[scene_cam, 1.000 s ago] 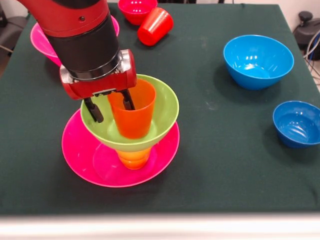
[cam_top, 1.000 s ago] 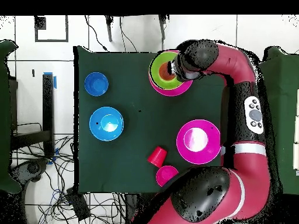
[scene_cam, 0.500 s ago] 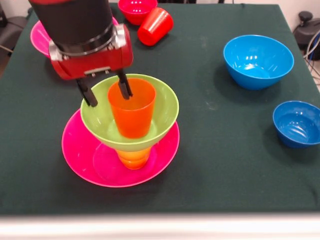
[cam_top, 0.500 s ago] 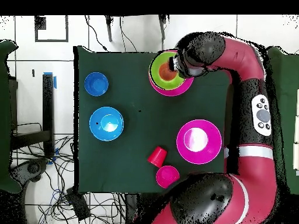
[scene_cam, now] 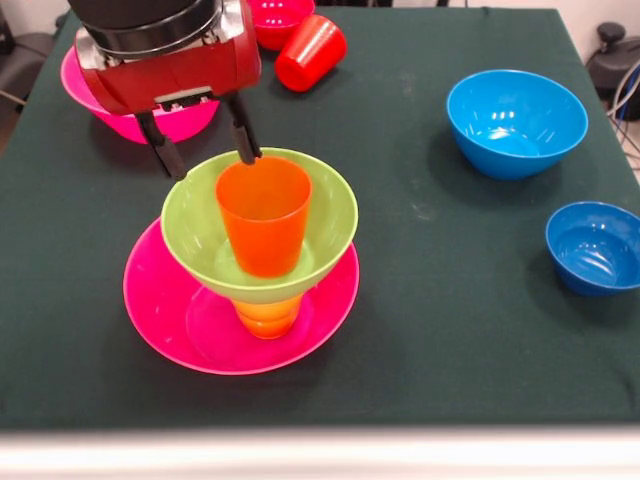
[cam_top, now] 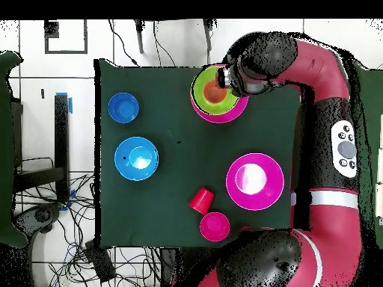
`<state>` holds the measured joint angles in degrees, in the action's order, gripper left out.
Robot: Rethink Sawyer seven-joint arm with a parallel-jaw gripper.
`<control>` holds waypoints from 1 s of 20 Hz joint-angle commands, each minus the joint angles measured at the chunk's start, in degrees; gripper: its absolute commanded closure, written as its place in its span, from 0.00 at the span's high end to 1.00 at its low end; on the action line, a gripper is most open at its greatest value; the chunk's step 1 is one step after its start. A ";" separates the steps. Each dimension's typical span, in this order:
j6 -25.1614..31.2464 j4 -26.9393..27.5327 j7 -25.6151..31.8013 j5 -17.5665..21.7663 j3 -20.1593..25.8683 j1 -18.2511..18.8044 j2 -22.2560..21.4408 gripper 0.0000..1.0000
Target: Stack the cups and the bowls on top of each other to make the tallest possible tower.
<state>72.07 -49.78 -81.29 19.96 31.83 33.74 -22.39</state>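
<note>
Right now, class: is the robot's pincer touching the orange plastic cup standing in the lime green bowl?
Cannot tell. In the front view the open pincer sits above the orange plastic cup, but one fingertip overlaps its far rim, showing no gap.

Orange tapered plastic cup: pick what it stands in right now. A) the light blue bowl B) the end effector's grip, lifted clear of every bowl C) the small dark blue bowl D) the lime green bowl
D: the orange tapered plastic cup stands upright inside the lime green plastic bowl, and the open end effector is above its rim, gripping nothing.
</note>
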 commanded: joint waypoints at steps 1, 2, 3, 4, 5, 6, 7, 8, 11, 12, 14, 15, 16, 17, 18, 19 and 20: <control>3.83 -4.76 8.85 0.84 -0.35 0.81 -0.43 1.00; 4.22 -4.30 9.76 1.06 -0.37 1.19 -0.15 1.00; 4.60 -3.84 10.66 1.28 -0.39 1.58 0.13 1.00; 4.80 -3.31 11.72 1.64 -0.35 1.95 0.46 1.00; 5.20 -3.05 12.37 1.84 -0.38 2.28 0.55 1.00; 5.68 -2.76 12.62 1.94 -0.41 2.46 0.63 1.00; 6.15 -2.55 13.04 1.91 -0.26 2.65 0.76 1.00; 7.17 -2.36 13.13 1.89 -0.28 2.73 0.86 1.00; 6.93 -2.45 13.46 1.90 -0.02 3.35 1.78 1.00; 6.76 -2.60 13.58 1.93 0.05 3.53 1.77 1.00; 6.58 -2.88 13.73 1.98 0.18 3.81 1.63 1.00; 6.57 -3.00 13.78 2.00 0.23 3.90 1.49 1.00; 6.40 -3.09 13.72 2.15 0.18 3.88 1.42 1.00; 5.70 -3.47 13.87 2.37 0.16 4.06 1.32 1.00; 5.16 -3.62 13.81 2.56 0.11 4.09 1.38 1.00; 4.91 -3.54 14.02 2.71 0.17 4.17 1.56 1.00; 4.62 -3.55 14.16 2.77 0.27 4.23 1.70 1.00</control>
<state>72.33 -49.80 -81.29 19.85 31.81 38.58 -22.91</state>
